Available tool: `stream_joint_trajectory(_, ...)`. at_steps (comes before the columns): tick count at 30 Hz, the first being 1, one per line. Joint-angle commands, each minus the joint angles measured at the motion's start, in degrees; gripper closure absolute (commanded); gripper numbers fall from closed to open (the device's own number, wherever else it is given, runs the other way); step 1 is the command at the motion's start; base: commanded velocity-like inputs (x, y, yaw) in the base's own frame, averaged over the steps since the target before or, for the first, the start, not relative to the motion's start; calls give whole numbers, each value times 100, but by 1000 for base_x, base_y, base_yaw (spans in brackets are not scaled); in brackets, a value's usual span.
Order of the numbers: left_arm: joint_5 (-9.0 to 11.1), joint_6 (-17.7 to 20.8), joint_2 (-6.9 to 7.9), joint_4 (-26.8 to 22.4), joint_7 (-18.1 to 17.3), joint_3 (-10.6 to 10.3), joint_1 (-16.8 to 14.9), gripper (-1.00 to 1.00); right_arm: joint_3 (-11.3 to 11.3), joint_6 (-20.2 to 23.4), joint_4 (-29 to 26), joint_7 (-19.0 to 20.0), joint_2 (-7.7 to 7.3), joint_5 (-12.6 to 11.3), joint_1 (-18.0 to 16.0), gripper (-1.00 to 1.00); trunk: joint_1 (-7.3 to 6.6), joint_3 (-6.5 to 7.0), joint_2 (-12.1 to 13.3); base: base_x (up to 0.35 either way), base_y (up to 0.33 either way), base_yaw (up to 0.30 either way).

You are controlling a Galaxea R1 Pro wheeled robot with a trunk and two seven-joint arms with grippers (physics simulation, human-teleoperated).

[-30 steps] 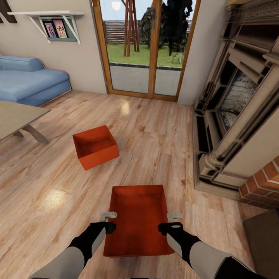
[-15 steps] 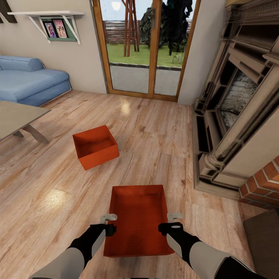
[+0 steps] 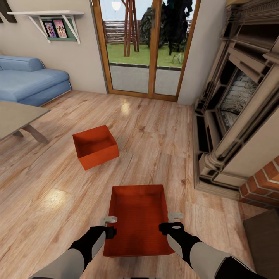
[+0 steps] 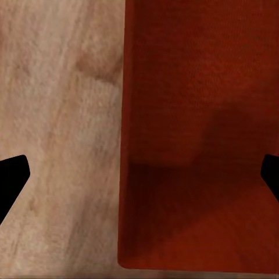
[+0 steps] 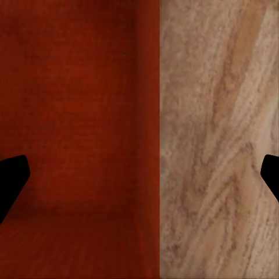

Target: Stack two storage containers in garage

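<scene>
near storage container [image 3: 138, 221] sited between left end effector [image 3: 110, 220] and right end effector [image 3: 175, 216], both spread open astride side walls. far container [image 3: 95, 146] ahead-left. risk: uneven closure, tilt expected.

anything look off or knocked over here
Nothing stands out. Both bins sit upright and empty on the wood floor: the near bin squared between the two open hands, the far bin turned at an angle, though not tipped or damaged.

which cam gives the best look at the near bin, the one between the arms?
Head view: the whole near bin shows on the wood floor, both side walls under open jaws. Each wrist view shows one side wall and part of the inside, close up.
</scene>
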Motion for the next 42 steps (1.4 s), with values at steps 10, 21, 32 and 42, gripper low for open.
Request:
stream_joint_trajectory(10, 63, 23, 8, -14, 77, -32, 0, -100, 49, 37, -9, -38, 13, -29, -2, -100, 66, -58, -123, 0, 0, 0)
stream_joint_trajectory(21, 34, 23, 24, -36, 78, -38, 0, -100, 49, 37, -2, -38, 27, -35, -2, -100, 66, -58, -123, 0, 0, 0)
stream_joint_trajectory(32, -25, 15, 34, -42, 78, -59, 0, -100, 49, 37, 93, -38, 27, -21, -2, -100, 66, -58, -123, 0, 0, 0)
stream_joint_trajectory(42, -28, 18, 34, -42, 87, -64, 0, -100, 49, 37, 118, -38, 6, -21, -2, -100, 66, -58, -123, 0, 0, 0)
